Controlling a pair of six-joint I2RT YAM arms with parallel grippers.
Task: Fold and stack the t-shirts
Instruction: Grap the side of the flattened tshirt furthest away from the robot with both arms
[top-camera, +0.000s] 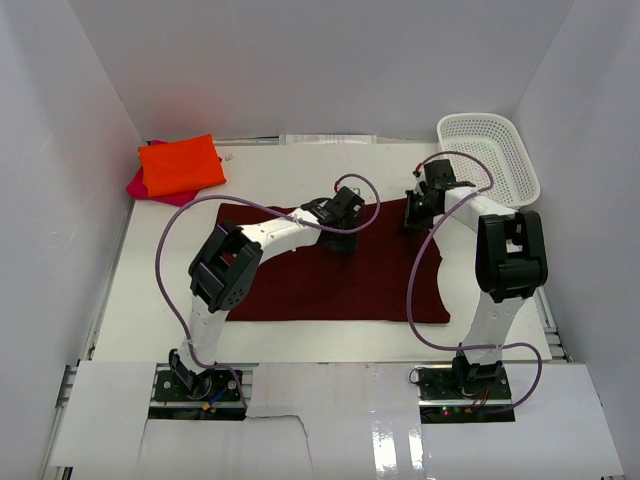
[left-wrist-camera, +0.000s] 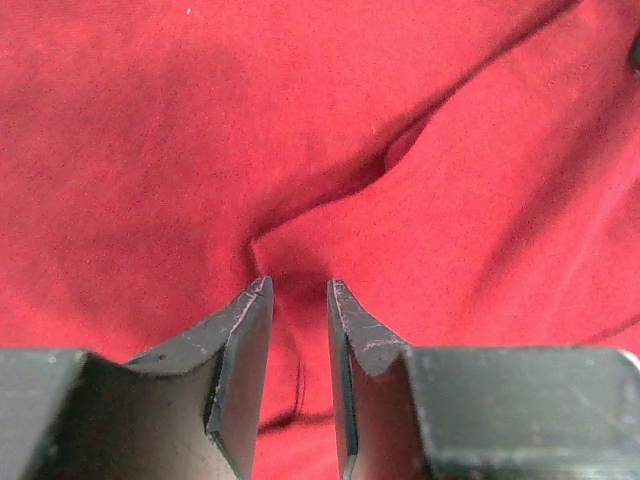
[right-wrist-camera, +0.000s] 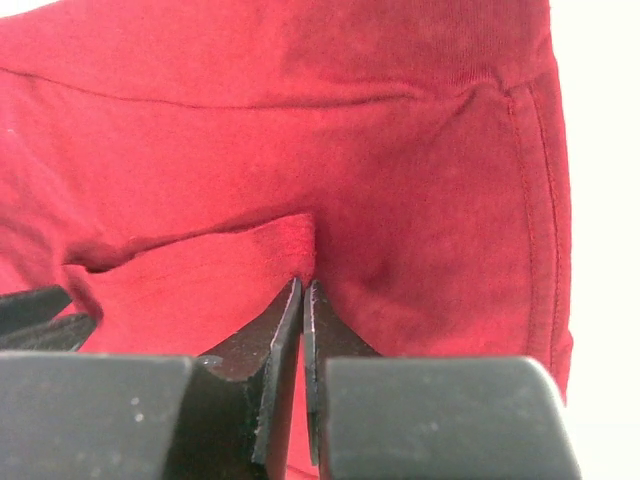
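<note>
Pinching the maroon t-shirt (right-wrist-camera: 400, 150), the right end effector (right-wrist-camera: 303, 288) holds a fold.

The magenta-pink shirt (top-camera: 135, 186) shows only as a sliver beneath the folded orange shirt (top-camera: 180, 165). The left arm (top-camera: 270, 232) covers part of the maroon shirt (top-camera: 330, 290) (both wrist cameras crop it). From above, the left gripper (top-camera: 344, 238) and right gripper (top-camera: 412, 224) are too small to show how their jaws stand.

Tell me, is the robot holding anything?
The right gripper pinches a fold of the maroon shirt near its far edge; the left gripper is empty.
</note>
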